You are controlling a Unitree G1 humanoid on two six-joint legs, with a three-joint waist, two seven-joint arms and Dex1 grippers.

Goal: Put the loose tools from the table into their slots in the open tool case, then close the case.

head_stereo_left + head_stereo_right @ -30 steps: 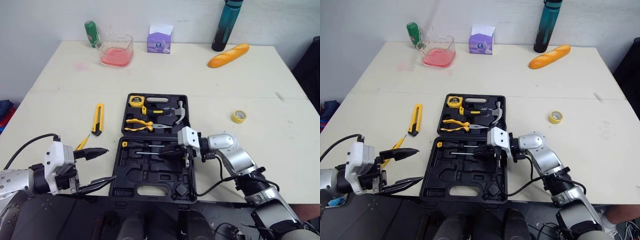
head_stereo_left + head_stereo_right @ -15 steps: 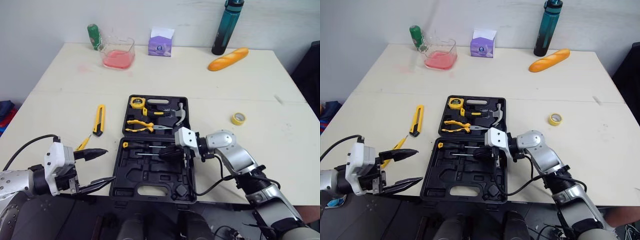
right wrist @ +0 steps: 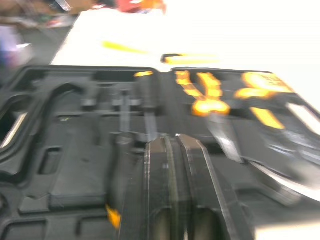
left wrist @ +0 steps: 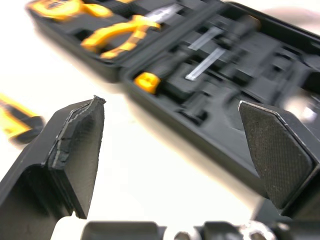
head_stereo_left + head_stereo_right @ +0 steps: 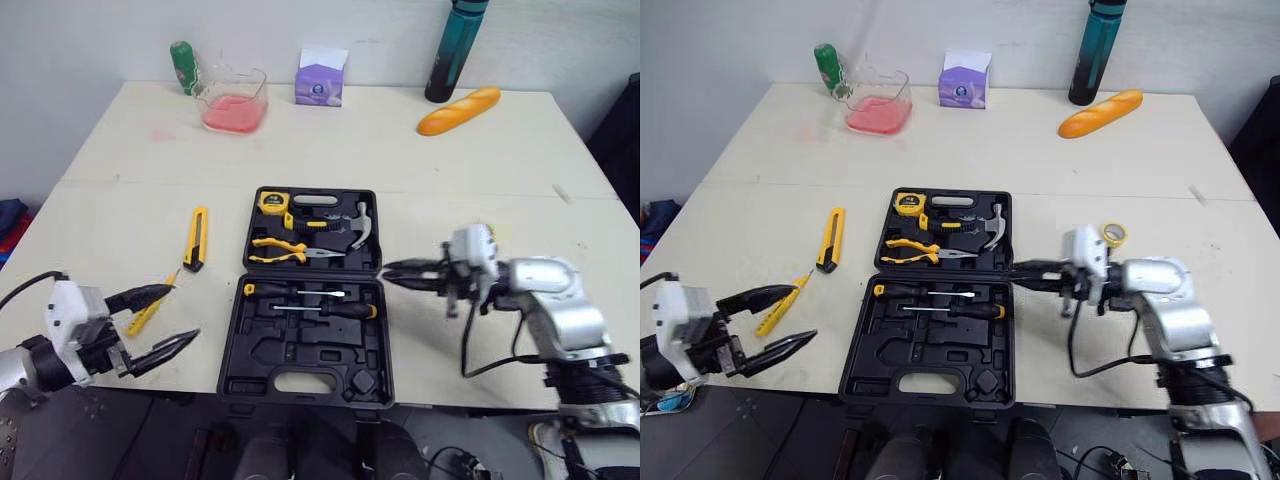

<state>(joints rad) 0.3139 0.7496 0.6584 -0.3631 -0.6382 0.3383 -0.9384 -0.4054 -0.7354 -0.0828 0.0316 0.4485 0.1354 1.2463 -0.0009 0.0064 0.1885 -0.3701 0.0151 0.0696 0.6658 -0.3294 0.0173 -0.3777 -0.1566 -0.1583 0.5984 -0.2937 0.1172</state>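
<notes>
left gripper (image 5: 160, 317) hangs wide open and empty over the near-left edge of the table (image 5: 400, 150), its farther finger just beside a small yellow tool (image 5: 143, 315). a yellow utility knife (image 5: 197, 238) lies loose behind it, left of the open tool case (image 5: 300, 352). right gripper (image 5: 392, 270) is pressed closed on nothing, tips just beside the case's right edge at hinge level; two screwdrivers (image 5: 330, 310) sit in the near half.

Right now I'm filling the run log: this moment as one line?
case open | knife, screwdriver loose on table | left fingers open near screwdriver | right fingers shut, beside case
</notes>
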